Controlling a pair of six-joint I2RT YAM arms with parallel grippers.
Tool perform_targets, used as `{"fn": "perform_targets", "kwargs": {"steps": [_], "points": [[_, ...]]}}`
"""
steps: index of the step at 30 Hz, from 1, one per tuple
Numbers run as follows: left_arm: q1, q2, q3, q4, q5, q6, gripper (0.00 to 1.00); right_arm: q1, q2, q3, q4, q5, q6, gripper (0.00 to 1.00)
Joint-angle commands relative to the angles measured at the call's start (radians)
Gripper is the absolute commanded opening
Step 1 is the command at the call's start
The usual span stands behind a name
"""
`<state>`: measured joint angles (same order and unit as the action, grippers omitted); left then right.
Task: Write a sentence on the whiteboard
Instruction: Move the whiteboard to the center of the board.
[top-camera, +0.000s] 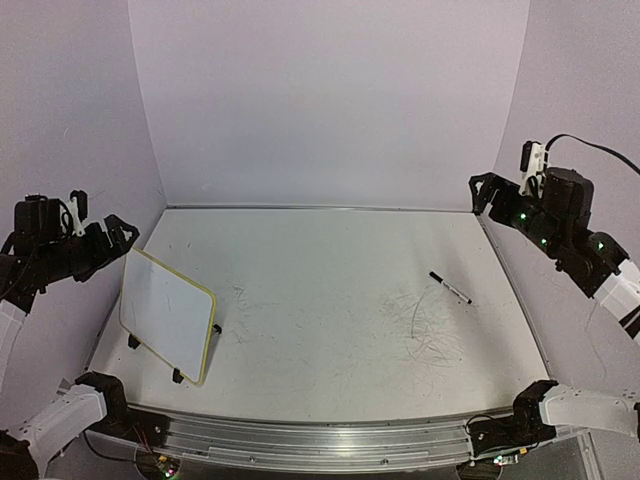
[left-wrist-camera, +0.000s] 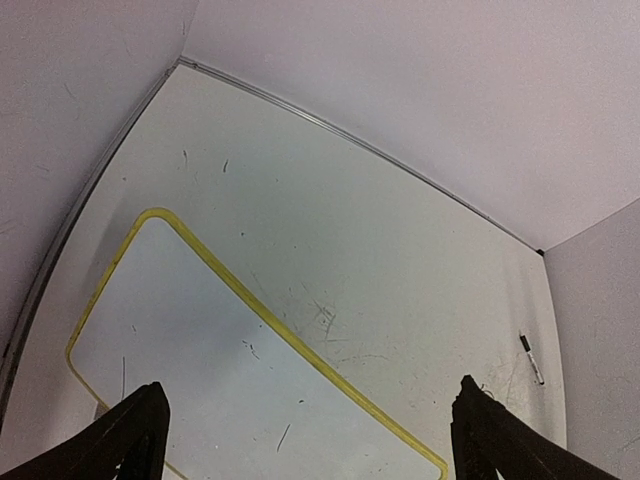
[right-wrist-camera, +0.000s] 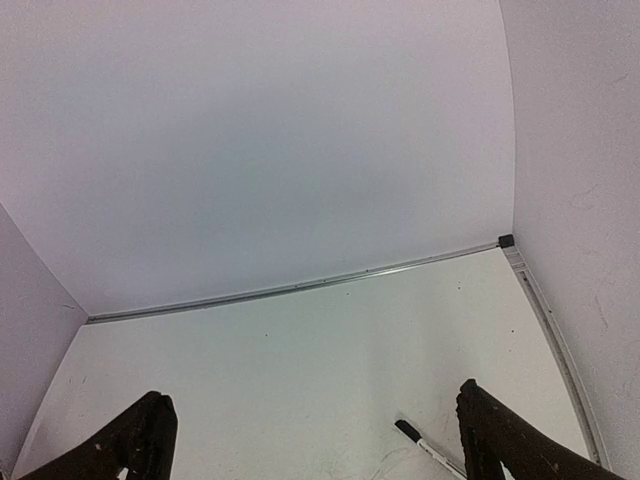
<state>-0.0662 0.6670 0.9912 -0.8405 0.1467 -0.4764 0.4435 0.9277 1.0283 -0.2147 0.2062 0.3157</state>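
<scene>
Both the left gripper (left-wrist-camera: 310, 440) and the right gripper (right-wrist-camera: 315, 442) have fingers spread wide, holding nothing.
On the left side of the scuffed white table (top-camera: 330, 340), near the left gripper, the small rectangular white board with a pale yellow rim (top-camera: 165, 310) stands propped on black feet, its face bearing faint grey flecks. A thin black-and-white marker pen (top-camera: 450, 288) lies well apart to the right.

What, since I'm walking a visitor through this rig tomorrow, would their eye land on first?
Probably the yellow-rimmed whiteboard, propped tilted on small black feet at the left side of the table, with no sentence on it yet. Next, the marker lying alone on the table's right half, beside grey scribbles on the tabletop. The left arm and right arm are raised at the sides, fingers open and holding nothing.
</scene>
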Motion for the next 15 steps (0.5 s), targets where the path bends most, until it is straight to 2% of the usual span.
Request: {"fn": "perform_targets", "kwargs": {"steps": [1, 7, 11, 13, 15], "points": [[0.003, 0.002, -0.076, -0.098, 0.012, -0.062, 0.99, -0.002, 0.037, -0.006, 0.041, -0.072, -0.015, 0.98], [0.002, 0.017, -0.157, -0.196, 0.024, -0.1, 0.94, -0.002, 0.072, -0.016, 0.068, -0.141, 0.001, 0.98], [-0.001, 0.037, -0.244, -0.228, 0.024, -0.16, 0.81, -0.002, 0.073, -0.03, 0.087, -0.18, 0.011, 0.98], [-0.004, 0.035, -0.244, -0.229, -0.01, -0.2, 0.78, -0.003, 0.064, -0.041, 0.096, -0.188, 0.015, 0.98], [-0.004, 0.052, -0.234, -0.242, -0.052, -0.204, 0.69, -0.003, 0.054, -0.052, 0.1, -0.192, 0.02, 0.98]]}}
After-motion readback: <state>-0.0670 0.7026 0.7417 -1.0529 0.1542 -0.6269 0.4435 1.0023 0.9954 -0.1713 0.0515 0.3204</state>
